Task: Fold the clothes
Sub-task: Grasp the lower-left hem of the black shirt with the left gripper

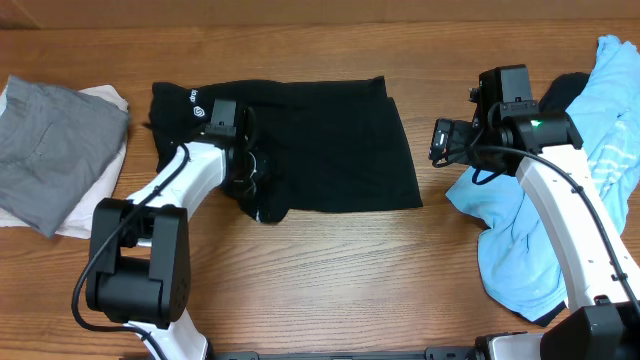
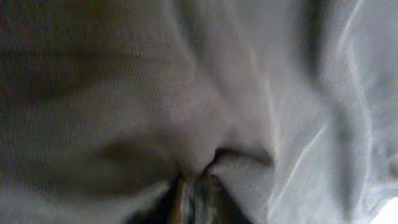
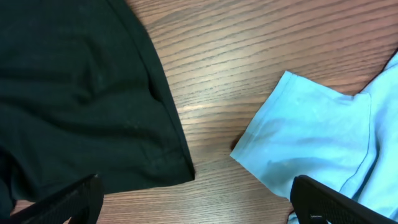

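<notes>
A large black shirt with small white lettering lies spread across the middle of the table. My left gripper is pressed down into its left part. In the left wrist view the cloth fills the frame and puckers into a fold where the left gripper is shut on it. My right gripper hovers open over bare wood between the black shirt and a light blue shirt. Its fingers stand wide apart with nothing between them, and a light blue sleeve lies close by.
A folded pile of grey and white garments lies at the far left. The light blue shirt is crumpled along the right edge under the right arm, with a dark garment behind it. Bare wood runs along the front.
</notes>
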`<state>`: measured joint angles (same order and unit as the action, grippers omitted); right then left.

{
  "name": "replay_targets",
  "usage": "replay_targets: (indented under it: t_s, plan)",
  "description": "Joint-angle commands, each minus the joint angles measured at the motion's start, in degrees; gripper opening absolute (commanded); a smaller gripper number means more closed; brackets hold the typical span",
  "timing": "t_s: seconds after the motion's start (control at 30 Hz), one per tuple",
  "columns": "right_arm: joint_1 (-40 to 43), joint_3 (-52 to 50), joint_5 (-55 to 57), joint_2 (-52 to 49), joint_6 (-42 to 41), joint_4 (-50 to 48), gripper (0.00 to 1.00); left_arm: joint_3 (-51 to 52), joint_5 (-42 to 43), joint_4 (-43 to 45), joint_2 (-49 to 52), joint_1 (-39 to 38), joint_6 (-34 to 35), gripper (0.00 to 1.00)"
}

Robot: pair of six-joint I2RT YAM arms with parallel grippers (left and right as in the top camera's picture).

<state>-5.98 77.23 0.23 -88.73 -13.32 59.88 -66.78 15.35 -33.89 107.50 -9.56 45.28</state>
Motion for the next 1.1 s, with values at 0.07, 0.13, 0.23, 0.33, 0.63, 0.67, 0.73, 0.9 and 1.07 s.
replay_targets:
  t_s: [0.07, 0.13, 0.23, 0.33, 0.63, 0.67, 0.73, 0.9, 1.07]
  plan:
    - [0.4, 0.0, -0.3, 0.0, 0.0, 0.1, 1.0, -5.5, 0.4, -9.1, -2.1, 0.7, -9.2, 0.1]
    - [0.4, 0.0, -0.3, 0.0, 0.0, 0.1, 1.0, -6.1, -1.5, -11.7, -2.7, 0.7, -9.4, 0.04]
    - [0.4, 0.0, -0.3, 0.0, 0.0, 0.4, 1.0, -6.1, -3.9, -13.8, -3.1, 0.7, -9.4, 0.04]
    - [0.4, 0.0, -0.3, 0.0, 0.0, 0.5, 1.0, -6.0, -5.5, -14.7, -3.0, 0.6, -9.3, 0.04]
    - [0.4, 0.0, -0.3, 0.0, 0.0, 2.0, 1.0, -6.0, -9.5, -26.1, -3.7, 0.7, -7.8, 0.04]
    - [0.4, 0.0, -0.3, 0.0, -0.3, 2.9, 1.0, -6.0, -12.8, -28.7, -4.2, 0.7, -7.1, 0.04]
    - [0.4, 0.0, -1.6, 0.0, -0.5, 4.7, 1.0, -6.0, -19.1, -32.9, -5.6, 0.7, -4.9, 0.04]
    - [0.1, -0.1, -7.5, -1.0, -0.4, 8.7, 1.0, -6.0, -23.1, -38.2, -10.5, 0.6, -3.9, 0.04]
    - [-0.6, -2.9, -11.0, -1.3, -0.5, 8.2, 1.0, -6.0, -24.1, -42.4, -12.8, 0.6, -3.9, 0.04]
